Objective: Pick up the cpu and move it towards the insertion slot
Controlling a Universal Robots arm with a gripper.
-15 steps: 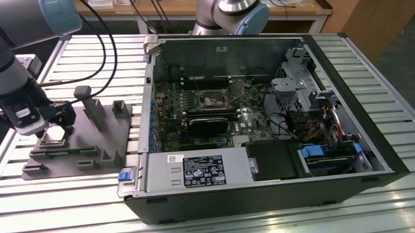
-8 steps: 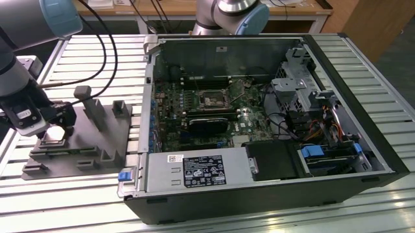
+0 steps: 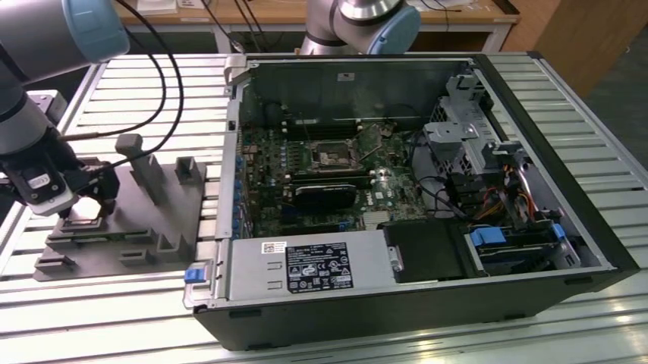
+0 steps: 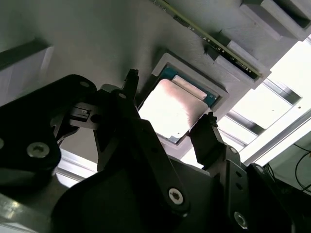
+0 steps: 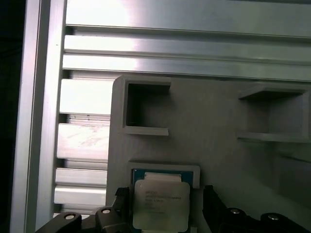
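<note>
Gripper (image 4: 170,95) hangs low over the grey fixture (image 3: 142,227), fingers spread wide, holding nothing. Beside the fixture lies the open computer case (image 3: 405,315), its insertion slot (image 3: 332,156) well apart from the fixture. Flat in the fixture's square pocket, the cpu (image 5: 161,204) sits between the fingers, likely nested there for a square edge grasp

the arm (image 3: 23,114) comes in at the upper left of the exterior view, with a pale blue joint cap (image 3: 93,26), and it bends down along the exterior view's left edge. the tool (image 3: 89,205) points downward, low at the exterior view's left. in both wrist views its two dark fingers (image 4: 208,141) (image 5: 212,201) stand spread apart, not pressed together.
</note>
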